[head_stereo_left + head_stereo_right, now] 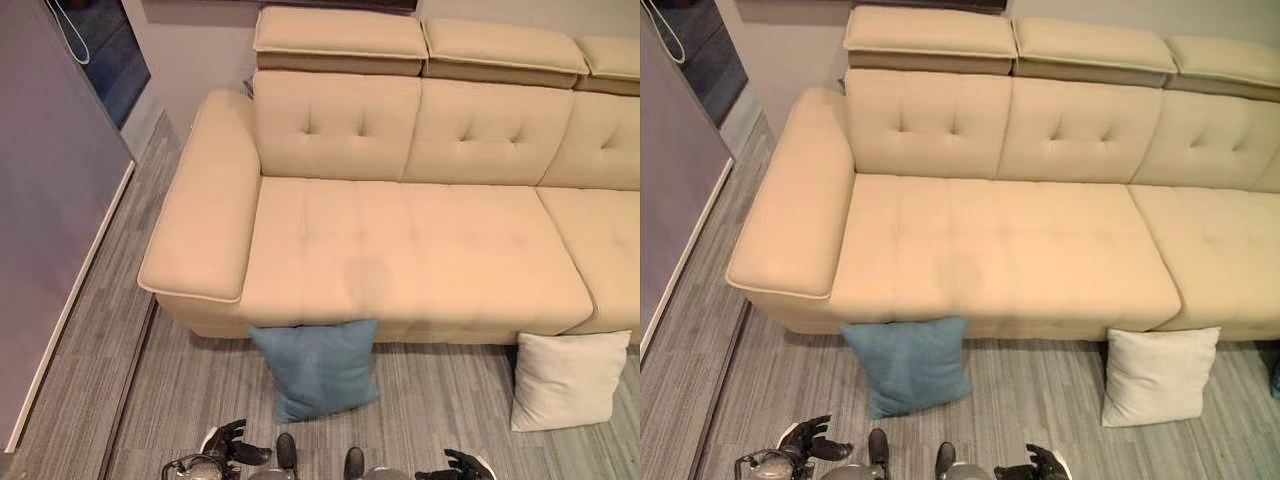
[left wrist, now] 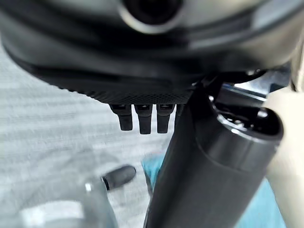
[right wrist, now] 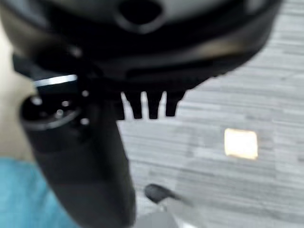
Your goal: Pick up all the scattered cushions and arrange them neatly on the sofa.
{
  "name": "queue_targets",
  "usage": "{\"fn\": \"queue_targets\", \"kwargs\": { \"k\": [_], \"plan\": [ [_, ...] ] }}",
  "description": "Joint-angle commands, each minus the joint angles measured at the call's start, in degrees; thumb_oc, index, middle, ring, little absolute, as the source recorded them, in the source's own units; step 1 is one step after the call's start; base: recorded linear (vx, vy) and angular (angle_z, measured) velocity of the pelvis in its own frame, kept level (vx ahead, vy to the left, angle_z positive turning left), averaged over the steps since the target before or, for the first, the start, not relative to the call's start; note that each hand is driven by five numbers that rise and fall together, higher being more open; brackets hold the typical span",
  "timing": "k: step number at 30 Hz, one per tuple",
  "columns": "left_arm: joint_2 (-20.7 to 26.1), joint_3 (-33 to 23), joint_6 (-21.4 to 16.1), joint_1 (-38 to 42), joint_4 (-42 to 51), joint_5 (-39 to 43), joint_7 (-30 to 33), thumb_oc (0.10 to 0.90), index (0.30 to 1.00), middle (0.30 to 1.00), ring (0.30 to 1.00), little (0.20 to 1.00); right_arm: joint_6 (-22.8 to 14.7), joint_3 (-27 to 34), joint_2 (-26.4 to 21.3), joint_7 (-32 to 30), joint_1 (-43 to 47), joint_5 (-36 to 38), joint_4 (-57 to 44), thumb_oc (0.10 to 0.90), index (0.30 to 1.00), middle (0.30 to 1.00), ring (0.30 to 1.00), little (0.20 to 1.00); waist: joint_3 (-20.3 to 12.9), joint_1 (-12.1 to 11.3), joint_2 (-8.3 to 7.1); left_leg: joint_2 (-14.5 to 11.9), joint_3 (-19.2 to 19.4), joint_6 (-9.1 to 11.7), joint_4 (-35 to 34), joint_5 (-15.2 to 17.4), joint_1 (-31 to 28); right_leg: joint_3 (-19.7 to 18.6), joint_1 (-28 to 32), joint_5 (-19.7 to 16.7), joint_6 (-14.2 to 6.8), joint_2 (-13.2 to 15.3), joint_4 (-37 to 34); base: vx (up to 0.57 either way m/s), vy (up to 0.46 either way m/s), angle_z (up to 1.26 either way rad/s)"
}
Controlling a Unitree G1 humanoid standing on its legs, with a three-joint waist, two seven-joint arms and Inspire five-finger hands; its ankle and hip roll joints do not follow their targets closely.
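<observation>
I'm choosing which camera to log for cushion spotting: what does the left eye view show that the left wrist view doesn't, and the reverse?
The left eye view adds the white square fabric cushion leaning against the sofa front, and the right hand. The left wrist view adds a close look at the left hand: its fingers hang relaxed, holding nothing. Both show the blue square fabric cushion, the grey striped carpet floor and part of the cream tufted sofa.

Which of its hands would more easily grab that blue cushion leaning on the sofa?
Probably the left. The left hand hangs low just beside the blue cushion, while the right hand sits nearer the white cushion. Both hands are empty.
</observation>
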State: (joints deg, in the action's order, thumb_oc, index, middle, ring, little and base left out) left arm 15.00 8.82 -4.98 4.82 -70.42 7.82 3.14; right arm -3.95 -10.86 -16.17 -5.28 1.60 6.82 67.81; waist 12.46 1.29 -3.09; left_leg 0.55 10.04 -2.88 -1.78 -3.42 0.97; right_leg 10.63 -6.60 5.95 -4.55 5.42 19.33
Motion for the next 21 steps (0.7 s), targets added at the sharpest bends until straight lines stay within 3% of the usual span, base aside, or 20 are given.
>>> {"fn": "queue_targets", "kwargs": {
  "k": [1,4,10,19,21],
  "plan": [
    [2.07,0.04,-1.87,0.35,0.76,-0.62,1.62,0.800,0.900,0.900,0.900,0.900,-1.29,-1.53,-1.63,-1.42,2.06,-0.08,-2.35,0.800,0.900,0.900,0.900,0.900,0.56,-0.77,-1.94,-0.01,-2.66,1.81,8.76,7.89,3.45,-3.61,-1.89,-3.83,-2.36,0.99,-4.43,0.02,0.017,0.25],
    [2.85,0.25,-2.82,1.89,2.30,-0.46,3.13,0.800,0.900,0.900,0.900,0.900,-1.82,-1.87,-2.03,-2.08,2.52,0.70,-3.19,0.800,0.900,0.900,0.900,0.900,0.73,-0.19,-2.67,1.05,-4.52,2.33,7.52,7.59,3.71,-5.72,-1.91,-5.18,-2.13,0.10,-11.61,0.08,-0.086,0.40],
    [2.97,1.14,-3.68,4.75,3.98,1.67,5.25,0.800,0.900,0.900,0.900,0.900,-2.68,-2.91,-2.42,-3.74,4.81,2.12,-3.49,0.800,0.900,0.900,0.900,0.900,2.58,-1.02,-3.35,0.64,-5.58,3.45,8.80,6.75,9.51,-4.21,-3.90,-5.81,-1.08,-0.16,-13.69,-0.07,-0.124,0.33],
    [3.72,3.09,-7.57,15.51,11.55,13.47,11.02,0.800,0.900,0.900,0.900,0.900,-5.43,-3.71,-5.14,-10.36,15.85,7.20,-10.28,0.800,0.900,0.900,0.900,0.900,7.73,0.17,-1.48,-0.50,-7.02,4.23,19.43,5.58,31.60,-2.15,-26.13,-4.51,1.26,0.83,-2.81,-0.15,-0.086,0.12],
    [3.97,3.60,-8.45,18.67,12.48,15.30,12.92,0.800,0.900,0.900,0.900,0.900,-6.09,-4.02,-6.07,-12.97,19.76,7.47,-11.96,0.800,0.900,0.900,0.900,0.900,8.09,0.43,-0.69,-1.07,-7.33,4.59,22.89,7.50,37.21,-2.82,-32.16,-2.35,1.23,0.73,1.49,-0.07,-0.008,-0.01]
  ]
}}
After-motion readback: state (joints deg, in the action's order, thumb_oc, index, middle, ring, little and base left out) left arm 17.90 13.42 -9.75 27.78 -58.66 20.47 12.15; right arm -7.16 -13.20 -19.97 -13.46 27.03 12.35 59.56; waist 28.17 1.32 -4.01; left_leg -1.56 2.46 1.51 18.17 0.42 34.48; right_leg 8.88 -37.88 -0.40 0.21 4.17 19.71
